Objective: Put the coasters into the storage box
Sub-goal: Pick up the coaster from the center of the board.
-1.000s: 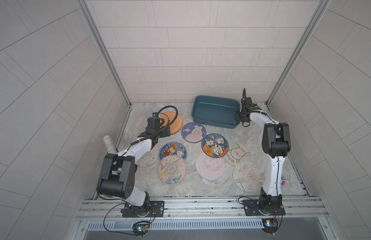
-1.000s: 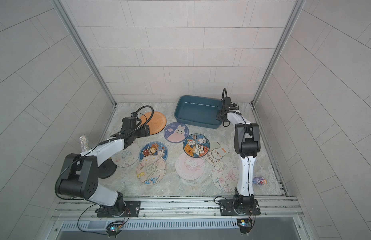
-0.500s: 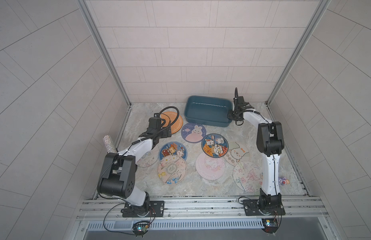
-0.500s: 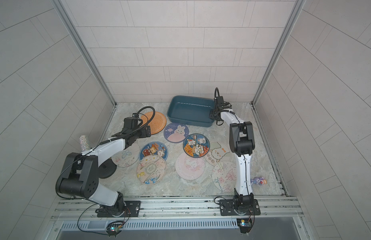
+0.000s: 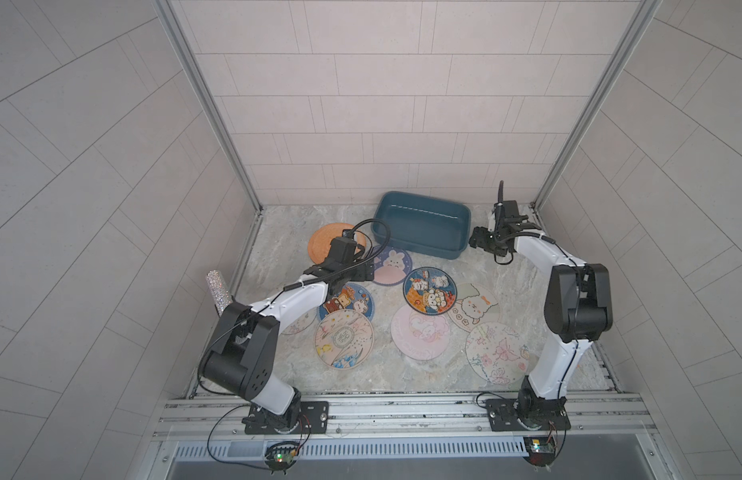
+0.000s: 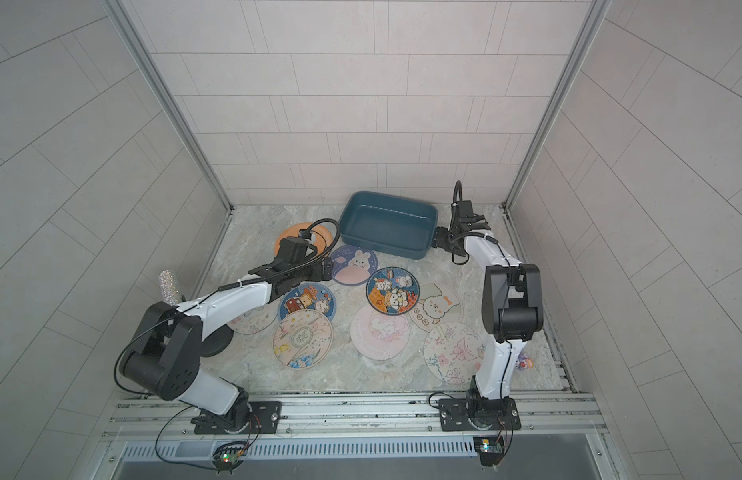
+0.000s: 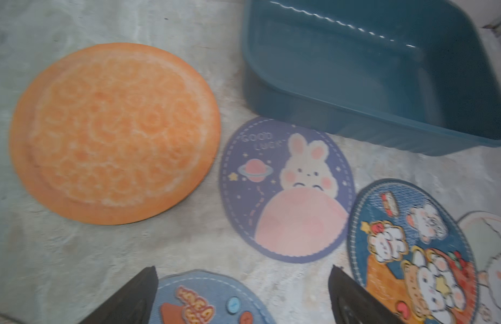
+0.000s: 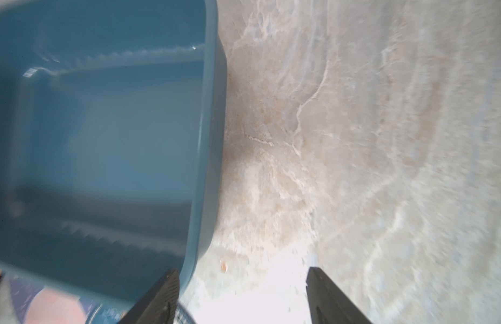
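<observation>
1. My left gripper (image 7: 242, 270) has its fingers (image 7: 148, 283) spread wide apart with nothing between them. It hangs over the table (image 5: 286, 224), left of centre.
2. Under those fingers lies the near-side blue toast coaster (image 7: 207, 300). The bunny coaster (image 7: 285, 190) lies just beyond it, and the orange coaster (image 7: 114, 131) sits further left and far.
3. My right gripper (image 8: 240, 273) also has its fingers apart, with only bare table between them.
4. One right finger (image 8: 165, 294) stands just beside the near right corner of the storage box (image 8: 207, 140). I cannot tell whether it touches.
5. The storage box (image 5: 419, 245) sits at the far middle of the table, flat on its base. In both top views my right gripper (image 5: 477, 241) is at its right end.
6. All the coasters lie flat on the table outside the box, most on its near side. They include the animal coaster (image 5: 429, 291), sheep coaster (image 5: 473, 307), pink coaster (image 5: 421, 334), butterfly coaster (image 5: 498, 353) and pale flower coaster (image 5: 344, 340).
7. One more pale coaster (image 5: 296, 328) shows partly under my left arm.
</observation>
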Controlling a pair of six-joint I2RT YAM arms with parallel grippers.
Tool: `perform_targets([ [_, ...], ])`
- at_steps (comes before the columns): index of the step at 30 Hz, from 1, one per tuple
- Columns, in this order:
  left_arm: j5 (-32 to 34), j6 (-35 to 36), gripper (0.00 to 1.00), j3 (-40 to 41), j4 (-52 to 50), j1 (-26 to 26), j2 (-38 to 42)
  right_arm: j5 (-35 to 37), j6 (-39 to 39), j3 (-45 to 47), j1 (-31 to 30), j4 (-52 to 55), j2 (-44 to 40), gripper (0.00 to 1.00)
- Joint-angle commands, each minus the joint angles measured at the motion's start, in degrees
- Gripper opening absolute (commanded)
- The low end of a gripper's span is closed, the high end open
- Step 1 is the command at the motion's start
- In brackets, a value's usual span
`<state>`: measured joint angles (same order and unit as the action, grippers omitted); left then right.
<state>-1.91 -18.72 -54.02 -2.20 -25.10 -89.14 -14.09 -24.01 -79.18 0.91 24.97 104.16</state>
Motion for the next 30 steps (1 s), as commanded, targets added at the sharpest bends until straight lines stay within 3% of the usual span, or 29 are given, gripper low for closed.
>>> perform_targets([
  [1,-2.14,-5.12,1.0,-2.08,-0.91,-2.89,-2.25,-5.43,0.21,6.68,-0.54,0.7,-3.43,0.75],
  [12,-8.94,-9.04,0.96,-7.14,-2.5,-9.19,-9.54,-14.18,2.38,22.95,-1.35,-1.37,-11.11,0.74],
  [20,-14.46,-10.63,0.77,-10.2,-3.87,-11.45,-15.86,-17.6,1.8,26.45,-4.11,-5.43,-10.37,0.71],
  [30,-16.81,-12.56,0.75,-11.68,-3.71,-12.45,-21.19,-18.34,0.54,26.86,-6.24,-8.18,-7.79,0.7],
])
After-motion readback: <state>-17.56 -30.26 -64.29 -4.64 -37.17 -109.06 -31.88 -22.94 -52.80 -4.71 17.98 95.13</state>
